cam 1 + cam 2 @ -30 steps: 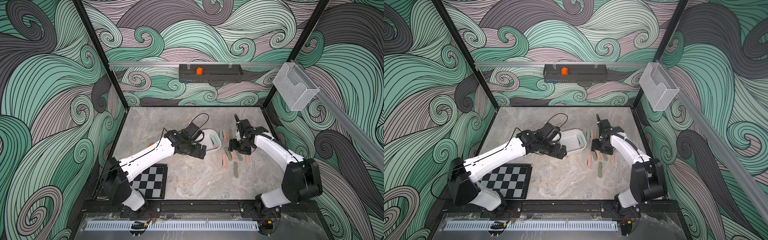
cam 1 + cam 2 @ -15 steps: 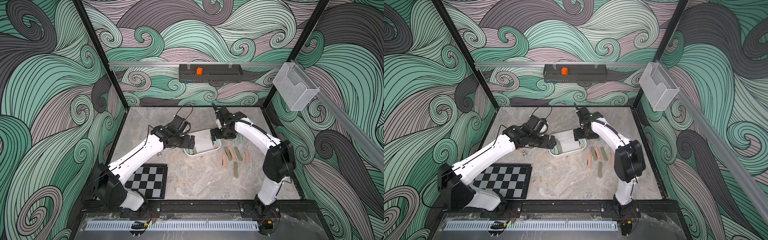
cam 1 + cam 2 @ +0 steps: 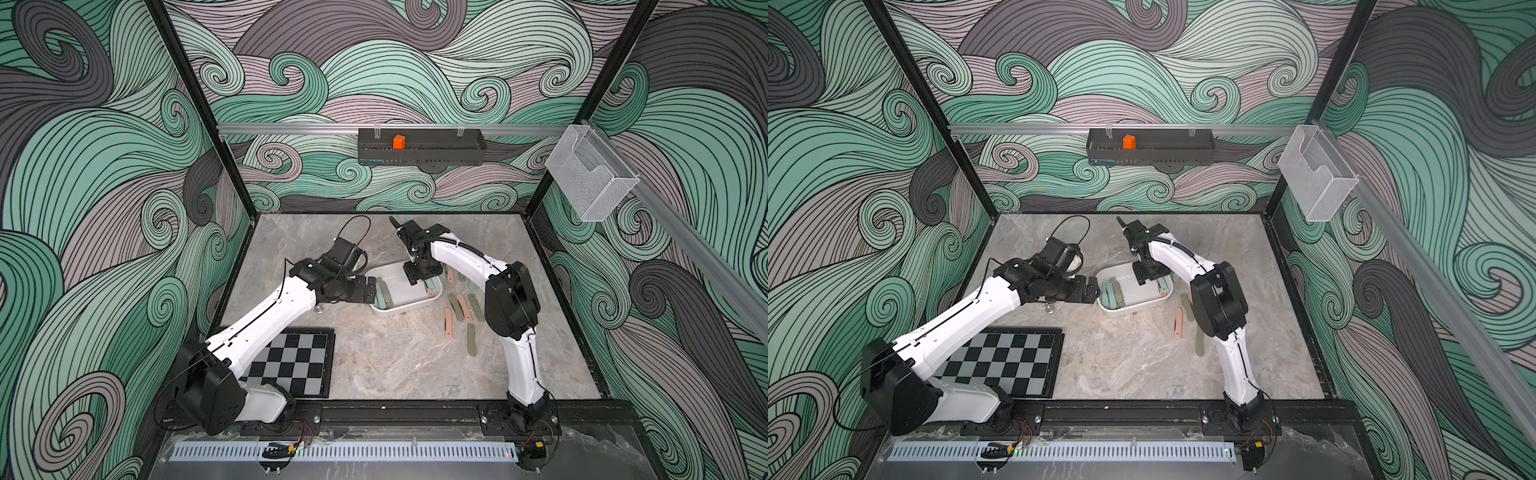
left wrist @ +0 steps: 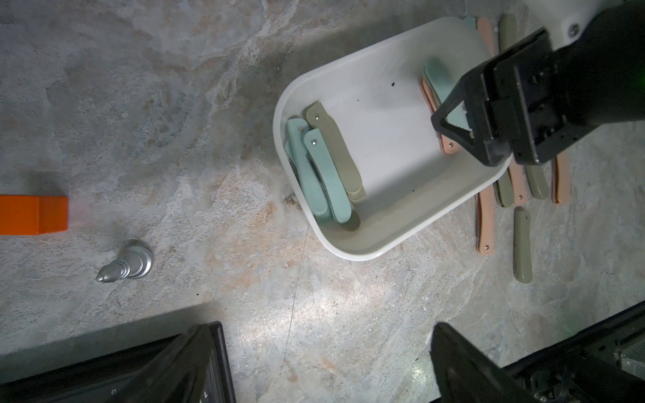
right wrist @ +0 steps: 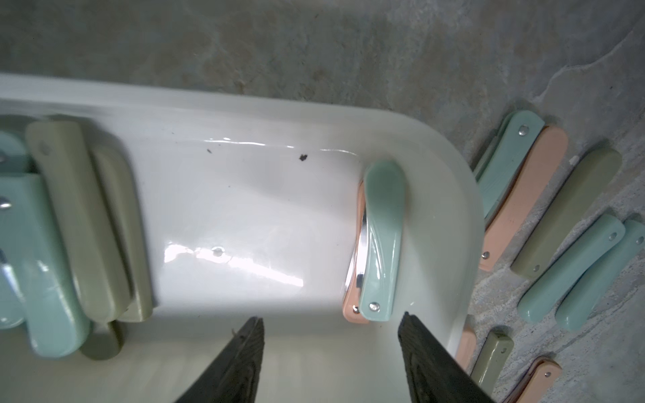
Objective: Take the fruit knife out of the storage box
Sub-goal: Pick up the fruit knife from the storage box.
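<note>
Storage box holds teal, olive and peach fruit knives. The right tool gapes over a teal knife; the left tool is released.

both top views are bright and evenly lit from overhead, sharp at the centre. the wide lens makes the black corner posts lean outward toward the upper corners. shadows on the marble table are short and soft. the left wrist view is dimmer, with a pale pool of light on the stone and a dark shadow beside the storage box. in the right wrist view white glare streaks the box floor and its rim is smeared by blur. the dark fingers of the right gripper are out of focus.
</note>
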`<control>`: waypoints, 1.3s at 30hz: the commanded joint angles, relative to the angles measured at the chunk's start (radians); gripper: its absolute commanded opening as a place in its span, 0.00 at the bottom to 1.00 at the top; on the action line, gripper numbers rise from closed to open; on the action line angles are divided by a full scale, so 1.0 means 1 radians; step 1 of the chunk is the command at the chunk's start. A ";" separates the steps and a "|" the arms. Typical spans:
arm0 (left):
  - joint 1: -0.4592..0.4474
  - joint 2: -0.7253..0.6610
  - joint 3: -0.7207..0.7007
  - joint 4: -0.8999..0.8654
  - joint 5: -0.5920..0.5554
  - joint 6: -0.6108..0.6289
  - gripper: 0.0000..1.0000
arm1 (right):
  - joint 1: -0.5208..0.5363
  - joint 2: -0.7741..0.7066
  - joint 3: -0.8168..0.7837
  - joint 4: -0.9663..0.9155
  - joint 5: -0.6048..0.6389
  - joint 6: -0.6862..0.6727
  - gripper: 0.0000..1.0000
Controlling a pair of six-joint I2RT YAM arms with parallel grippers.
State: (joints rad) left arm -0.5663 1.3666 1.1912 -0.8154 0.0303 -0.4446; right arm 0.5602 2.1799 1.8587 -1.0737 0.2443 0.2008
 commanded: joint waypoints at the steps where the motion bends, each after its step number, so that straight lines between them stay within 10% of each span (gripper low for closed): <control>1: 0.014 -0.026 -0.010 0.003 0.009 0.013 0.99 | -0.008 0.036 0.047 -0.043 0.042 -0.013 0.60; 39: 0.075 0.115 0.048 -0.023 0.125 -0.013 0.99 | -0.049 0.106 0.030 0.022 -0.194 -0.040 0.35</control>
State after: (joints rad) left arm -0.4984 1.4841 1.2175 -0.8356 0.1375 -0.4450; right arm 0.5255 2.3032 1.9022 -1.0645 0.1387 0.1703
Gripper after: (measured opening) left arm 0.987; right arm 0.343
